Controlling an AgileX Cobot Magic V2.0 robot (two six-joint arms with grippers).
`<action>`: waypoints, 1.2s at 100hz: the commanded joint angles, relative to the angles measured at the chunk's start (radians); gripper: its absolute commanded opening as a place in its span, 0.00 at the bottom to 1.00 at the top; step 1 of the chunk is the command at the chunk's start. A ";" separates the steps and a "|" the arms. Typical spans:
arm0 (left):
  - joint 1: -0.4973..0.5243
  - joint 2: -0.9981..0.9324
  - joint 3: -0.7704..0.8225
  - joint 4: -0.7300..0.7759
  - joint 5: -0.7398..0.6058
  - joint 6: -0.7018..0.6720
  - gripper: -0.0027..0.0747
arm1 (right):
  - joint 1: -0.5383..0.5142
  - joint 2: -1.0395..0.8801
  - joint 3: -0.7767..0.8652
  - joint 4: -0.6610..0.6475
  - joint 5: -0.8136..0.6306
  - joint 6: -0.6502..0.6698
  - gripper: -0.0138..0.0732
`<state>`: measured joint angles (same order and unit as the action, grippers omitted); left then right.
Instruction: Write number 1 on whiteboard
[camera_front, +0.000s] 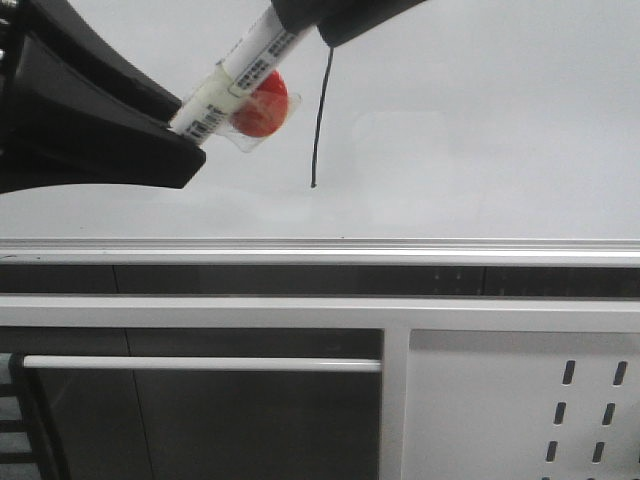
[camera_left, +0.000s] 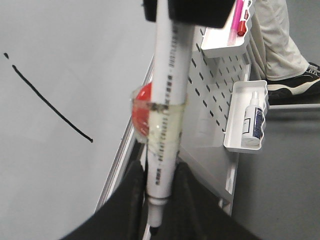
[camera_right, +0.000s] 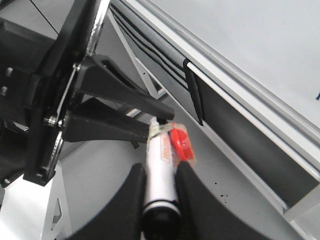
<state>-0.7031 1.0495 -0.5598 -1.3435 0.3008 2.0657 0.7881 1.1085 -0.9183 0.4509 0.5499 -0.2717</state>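
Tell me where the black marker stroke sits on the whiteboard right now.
In the front view, the thin black near-vertical marker stroke sits on the glossy pale grey whiteboard, left of centre, just right of the red-tagged white marker pen, above the silver aluminium rail.

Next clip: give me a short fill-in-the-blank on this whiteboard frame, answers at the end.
1. The number 1 on the whiteboard is drawn in ____ ink.
2. Counting the left claw and the right claw, the number of claws shut on the marker pen is ____.
3. The round piece taped to the marker pen is ____.
4. The white tray on the perforated panel holds a ____.

Answers: black; two; red; bottle
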 joint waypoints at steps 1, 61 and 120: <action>-0.008 -0.011 -0.035 -0.039 0.002 -0.005 0.01 | -0.006 -0.023 -0.034 0.015 -0.034 -0.013 0.31; -0.008 -0.032 -0.035 -0.423 -0.166 -0.002 0.01 | -0.050 -0.181 -0.023 -0.094 -0.119 -0.013 0.62; -0.008 -0.035 -0.035 -0.508 -0.136 -0.001 0.01 | -0.101 -0.576 0.174 -0.266 -0.103 0.097 0.10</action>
<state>-0.7031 1.0317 -0.5598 -1.8118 0.1290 2.0678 0.6960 0.6087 -0.7764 0.2557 0.5739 -0.2407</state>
